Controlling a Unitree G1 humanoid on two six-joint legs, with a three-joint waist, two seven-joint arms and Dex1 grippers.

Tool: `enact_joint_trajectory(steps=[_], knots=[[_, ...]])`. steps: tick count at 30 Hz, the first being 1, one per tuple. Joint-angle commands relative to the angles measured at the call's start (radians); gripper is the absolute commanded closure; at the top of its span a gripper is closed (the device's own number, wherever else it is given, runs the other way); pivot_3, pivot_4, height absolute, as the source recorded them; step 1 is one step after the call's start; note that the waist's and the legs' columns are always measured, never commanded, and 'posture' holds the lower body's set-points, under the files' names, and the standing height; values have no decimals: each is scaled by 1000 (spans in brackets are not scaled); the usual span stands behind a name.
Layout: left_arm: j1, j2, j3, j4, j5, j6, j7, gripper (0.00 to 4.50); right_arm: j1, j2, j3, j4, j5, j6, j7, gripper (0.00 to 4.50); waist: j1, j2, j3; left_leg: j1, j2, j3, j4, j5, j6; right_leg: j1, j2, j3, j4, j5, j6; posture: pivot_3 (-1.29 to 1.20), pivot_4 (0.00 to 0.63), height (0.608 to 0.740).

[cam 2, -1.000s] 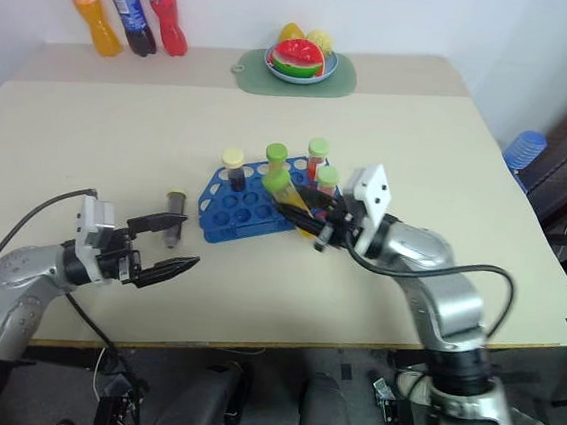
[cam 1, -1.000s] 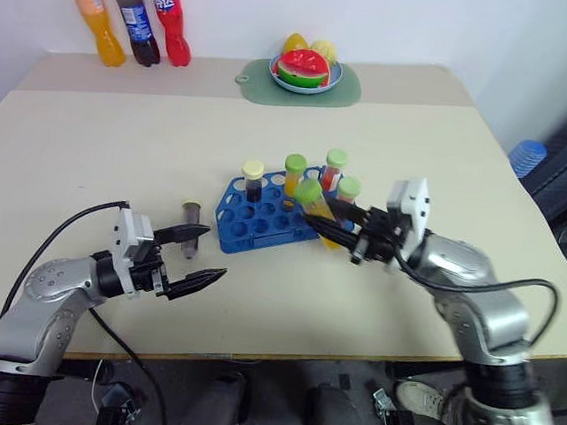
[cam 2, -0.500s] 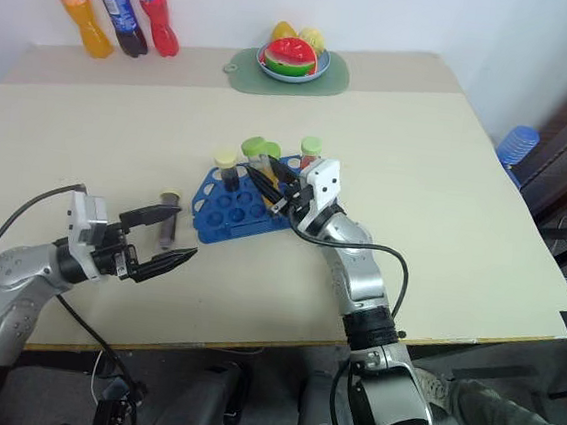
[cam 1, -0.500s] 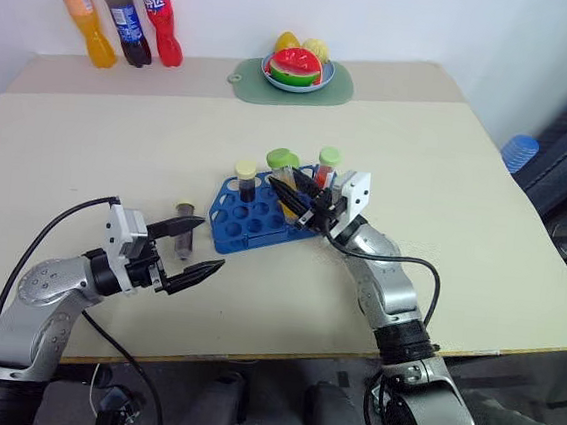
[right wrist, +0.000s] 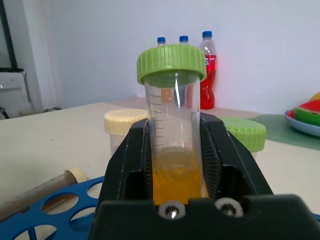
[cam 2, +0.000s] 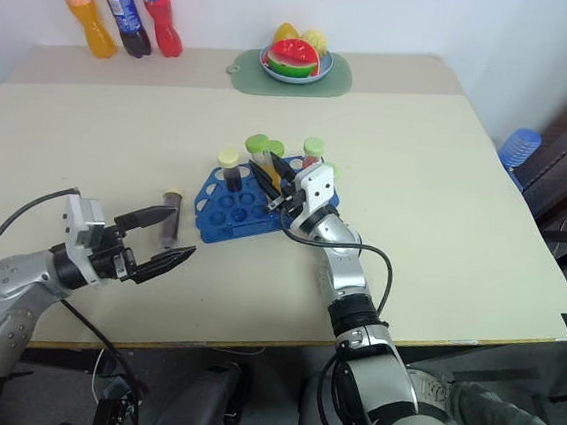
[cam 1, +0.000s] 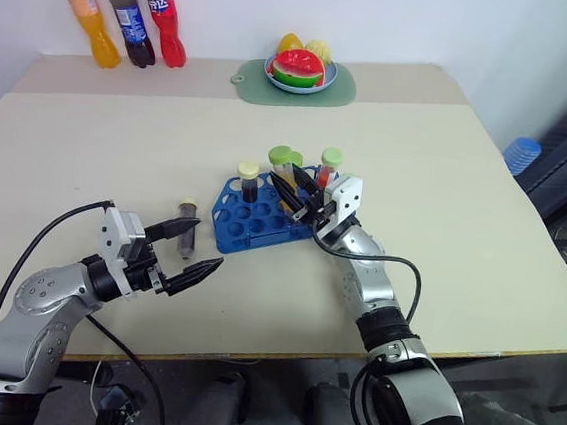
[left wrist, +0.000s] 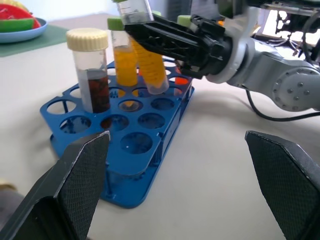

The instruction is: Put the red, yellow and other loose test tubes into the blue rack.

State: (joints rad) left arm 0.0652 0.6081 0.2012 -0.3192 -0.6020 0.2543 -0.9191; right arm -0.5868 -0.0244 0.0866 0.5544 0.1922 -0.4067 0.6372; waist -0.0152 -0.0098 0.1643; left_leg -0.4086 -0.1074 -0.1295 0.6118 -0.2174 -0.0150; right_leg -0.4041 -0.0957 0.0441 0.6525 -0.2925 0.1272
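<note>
1. The right gripper has swung in from the desk's right side and now sits over the blue rack, clamped on a green-capped yellow tube.
2. That tube's tip hangs just above the rack's holes, slightly tilted, not yet seated; likely next it goes down into a hole.
3. The left gripper has stayed put near the front-left edge, jaws wide apart and empty.
4. A dark loose tube lies on the desk beside the rack's left end, probably next.
</note>
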Motion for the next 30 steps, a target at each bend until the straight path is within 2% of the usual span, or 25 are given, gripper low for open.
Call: enact_joint_trajectory(steps=[1, 8, 14, 17, 24, 30], knots=[[-5, 14, 29, -22, -20, 4, -7, 0, 71, -21, -4, -85, 15, 35, 14, 3660, 1, 0, 0, 0, 0, 0, 0, 0, 0, 0, 0, 0, 0, 0, 0, 0, 150, 740], [-34, 18, 16, -11, -20, 14, -23, 0, 116, -15, 14, -168, 3, 88, -1, 3660, 1, 0, 0, 0, 0, 0, 0, 0, 0, 0, 0, 0, 0, 0, 0, 0, 150, 740], [-55, 14, 17, 3, -12, 16, -28, 0, 51, 5, 4, -60, -18, 53, -22, 3660, -4, 0, 0, 0, 0, 0, 0, 0, 0, 0, 0, 0, 0, 0, 0, 0, 150, 740], [-56, 12, 18, 2, -12, 18, -24, 0, 19, 14, -6, -16, 6, 44, 15, 3660, -6, 0, 0, 1, 1, 0, 0, 0, -1, 0, 1, 0, 0, 0, 0, 0, 150, 740], [-48, -3, 34, -12, -50, 63, 16, 0, 63, -30, -15, -79, -18, 4, 11, 73, -2, 1, 0, 0, 0, 0, -1, 0, -1, -1, 1, 0, 0, 0, 0, 0, 150, 740], [-53, -30, 61, -41, -112, 135, 93, 0, 184, -117, -5, -329, -15, 116, 12, 27, 2, 1, 0, 0, 0, -1, 0, 0, -1, 0, 0, 0, 0, 0, 0, 0, 150, 740]])
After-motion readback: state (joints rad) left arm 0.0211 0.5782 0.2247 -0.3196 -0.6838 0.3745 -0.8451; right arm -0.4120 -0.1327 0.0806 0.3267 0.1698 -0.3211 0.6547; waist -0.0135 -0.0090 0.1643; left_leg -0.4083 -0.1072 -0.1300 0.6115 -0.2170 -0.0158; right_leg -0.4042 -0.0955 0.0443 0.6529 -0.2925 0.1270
